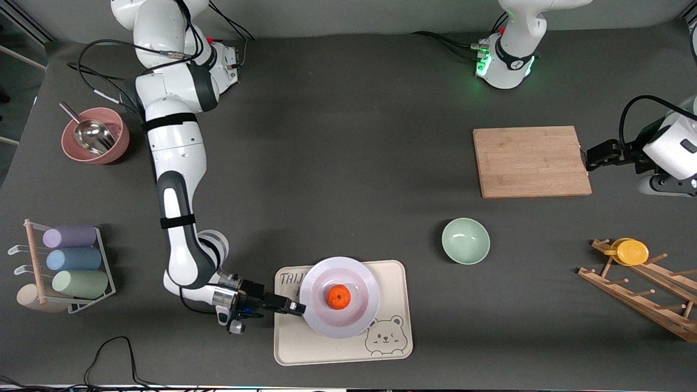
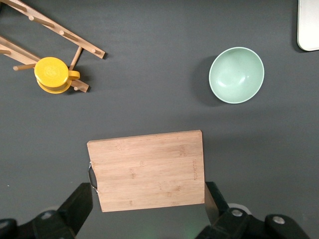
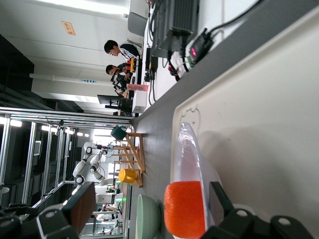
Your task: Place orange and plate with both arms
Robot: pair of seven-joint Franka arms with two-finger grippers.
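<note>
The white plate (image 1: pixel 318 275) lies on the cream bear tray (image 1: pixel 395 294) at the near edge of the table. The orange (image 1: pixel 339 297) sits in the middle of the plate. My right gripper (image 1: pixel 291 307) is low at the plate's rim, on the side toward the right arm's end of the table. It is open and holds nothing. In the right wrist view the plate (image 3: pixel 187 149) shows edge-on with the orange (image 3: pixel 184 209) on it, between the spread fingers of the right gripper (image 3: pixel 152 211). My left gripper (image 1: pixel 591 158) is open and empty beside the wooden cutting board (image 1: pixel 531 161).
A pale green bowl (image 1: pixel 465 241) stands between tray and board. A wooden rack (image 1: pixel 642 294) with a yellow cup (image 1: pixel 630 251) is at the left arm's end. A pink bowl with a metal scoop (image 1: pixel 95 136) and a rack of rolled cloths (image 1: pixel 71 261) are at the right arm's end.
</note>
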